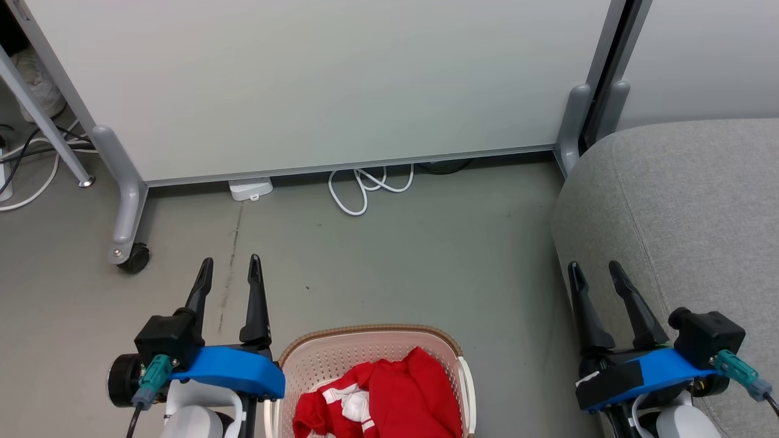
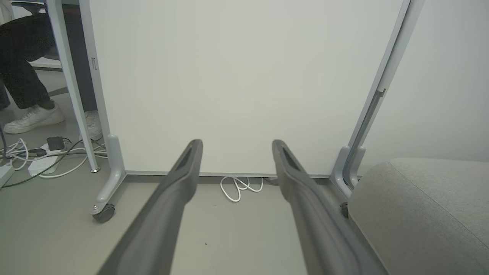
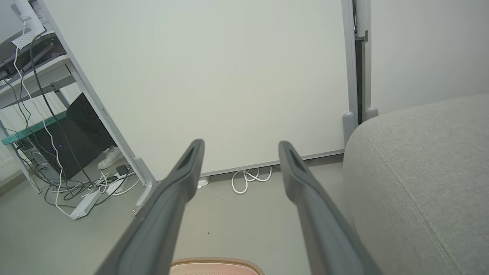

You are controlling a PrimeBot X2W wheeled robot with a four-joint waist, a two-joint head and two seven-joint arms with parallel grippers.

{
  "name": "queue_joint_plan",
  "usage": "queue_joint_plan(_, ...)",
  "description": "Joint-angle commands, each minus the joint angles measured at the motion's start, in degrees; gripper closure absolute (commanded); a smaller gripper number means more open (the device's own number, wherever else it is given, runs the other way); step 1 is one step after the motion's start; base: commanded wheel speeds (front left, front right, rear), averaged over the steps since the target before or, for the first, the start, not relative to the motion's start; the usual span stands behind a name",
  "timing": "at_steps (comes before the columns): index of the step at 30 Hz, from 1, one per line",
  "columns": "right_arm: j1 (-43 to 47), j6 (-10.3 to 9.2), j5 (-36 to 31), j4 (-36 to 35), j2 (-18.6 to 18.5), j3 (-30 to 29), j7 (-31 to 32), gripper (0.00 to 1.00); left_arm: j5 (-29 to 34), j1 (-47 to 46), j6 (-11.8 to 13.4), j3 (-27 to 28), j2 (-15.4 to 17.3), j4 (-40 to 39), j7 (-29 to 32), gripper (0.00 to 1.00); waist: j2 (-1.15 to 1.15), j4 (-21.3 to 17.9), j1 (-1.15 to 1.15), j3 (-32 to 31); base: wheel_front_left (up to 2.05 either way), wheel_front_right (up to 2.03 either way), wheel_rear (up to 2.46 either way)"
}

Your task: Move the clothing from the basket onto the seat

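Red clothing [image 1: 389,395] lies heaped in the basket [image 1: 365,331] at six o'clock, with the grey seat [image 1: 688,207] at three. The left claw [image 1: 230,260] at eight and the right claw [image 1: 593,265] at four are each spread apart and empty.

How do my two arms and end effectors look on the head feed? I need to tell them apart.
Both the left end effector and right end effector have two long, tapered dark fingers on a blue housing, with a black block carrying a teal connector and dark cable, on a white forearm. The right one's housing bears a black patch with a white mark.
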Motion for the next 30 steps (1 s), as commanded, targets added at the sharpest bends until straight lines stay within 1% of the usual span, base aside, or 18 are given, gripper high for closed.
queue_joint_plan(1,-1.02,0.1,-1.66,-0.59,-0.41,0.18,-0.72,0.0,1.59,-0.99,0.29,-0.42,0.33,-0.2,-0.61,0.0,0.0,0.01,0.0,0.03,0.0,0.0,0.0)
queue_joint_plan(11,-1.3,0.12,-6.19,-0.86,-0.44,0.11,-1.83,0.0,6.32,-1.04,0.76,-0.95,0.36,0.03,-1.8,0.0,0.0,-0.01,0.0,0.5,0.0,0.0,0.0)
queue_joint_plan(30,-1.29,0.14,-13.27,-0.51,-0.46,0.36,-3.77,0.0,12.85,-1.44,-1.33,-0.41,-0.96,2.32,-3.72,0.0,0.0,0.6,0.0,0.74,0.0,0.0,0.0)
